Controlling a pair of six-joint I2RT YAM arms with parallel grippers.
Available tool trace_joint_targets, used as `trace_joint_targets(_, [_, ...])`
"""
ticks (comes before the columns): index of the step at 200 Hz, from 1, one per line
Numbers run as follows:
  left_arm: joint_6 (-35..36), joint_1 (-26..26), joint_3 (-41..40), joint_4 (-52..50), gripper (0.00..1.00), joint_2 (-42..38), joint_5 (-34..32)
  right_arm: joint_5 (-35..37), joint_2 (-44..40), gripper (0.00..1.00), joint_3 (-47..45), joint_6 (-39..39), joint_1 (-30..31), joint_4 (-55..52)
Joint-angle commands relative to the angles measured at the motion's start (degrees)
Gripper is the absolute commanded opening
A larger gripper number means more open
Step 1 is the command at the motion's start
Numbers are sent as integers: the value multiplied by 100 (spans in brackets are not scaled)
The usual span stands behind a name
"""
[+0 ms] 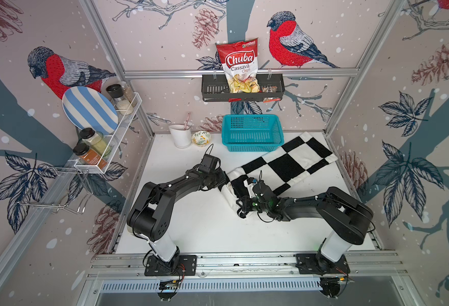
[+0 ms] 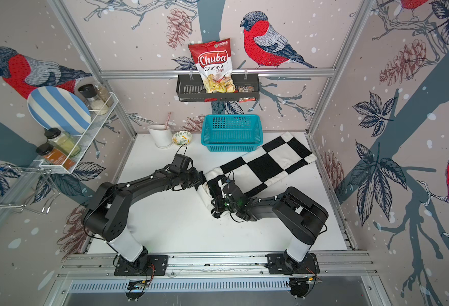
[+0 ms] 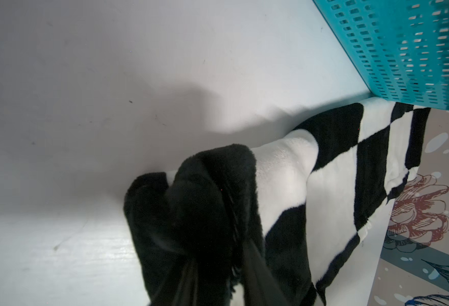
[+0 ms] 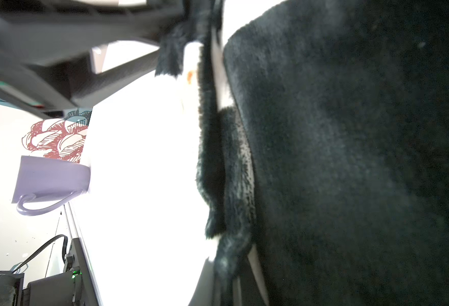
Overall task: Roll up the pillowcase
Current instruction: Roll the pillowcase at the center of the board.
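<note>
You had both hands at the nearer end of the pillowcase (image 1: 284, 161), where the checked cloth was bunched into a loose fold on the white bench (image 1: 204, 230).

Your right hand (image 1: 241, 208) sat at the closest corner of that end with its jaws together. In its wrist view black plush (image 4: 350, 159) pressed right up against it, and I could not tell whether any cloth was pinched between the jaws.

Your left hand (image 1: 223, 178) was a little beyond and to the left of the right one, at the other corner of the same end. It was closing on a gathered lump of black cloth, which showed in its wrist view (image 3: 204, 212).

From the two hands the pillowcase ran away to the right as a long folded strip. It lay flat on the bench, and its far end was close to the back right corner.

Beyond the hands stood the teal basket (image 1: 252, 144). Its front right corner was just beside the strip's far edge; whether they touched I could not tell.

Further left along the back, beyond your left hand, stood a white mug (image 1: 180, 136) with a pink stick in it. A small flowered bowl (image 1: 201, 138) sat between the mug and the basket.
</note>
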Motion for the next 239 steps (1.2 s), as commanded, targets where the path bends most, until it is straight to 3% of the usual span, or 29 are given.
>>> trace_joint_targets(1, [-12, -42, 357, -173, 16, 295, -36, 12, -13, 0, -19, -55, -35, -75])
trace_joint_targets(20, [24, -86, 653, -440, 13, 606, -107, 96, -60, 2, 8, -133, -50, -199])
trace_joint_targets(40, [11, -116, 742, -509, 11, 816, -159, 388, -226, 34, 111, -284, -52, -552])
trace_joint_targets(58, [19, -138, 807, -545, 10, 963, -156, 865, -527, 50, 208, -469, -50, -1014])
trace_joint_targets(62, [27, -137, 812, -545, 10, 983, -164, 1009, -604, 59, 230, -516, -46, -1133])
trace_joint_targets(79, [33, -163, 874, -576, 10, 1068, -177, 1692, -954, 68, 342, -768, 54, -1630])
trace_joint_targets(101, [40, -192, 919, -568, 10, 1129, -187, 2928, -1175, 69, 672, -1290, 499, -2284])
trace_joint_targets(114, [40, -200, 930, -569, 10, 1143, -177, 3297, -1135, 67, 905, -1635, 796, -2499])
trace_joint_targets(142, [42, -203, 935, -544, 10, 1145, -177, 2897, -952, 60, 1127, -2166, 1151, -2370])
trace_joint_targets(192, [46, -208, 902, -531, 10, 1143, -168, 2474, -249, 58, 1340, -2513, 1101, -2393])
trace_joint_targets(239, [67, -210, 876, -497, 11, 1130, -140, 3348, 193, 64, 1393, -2767, 1225, -2681])
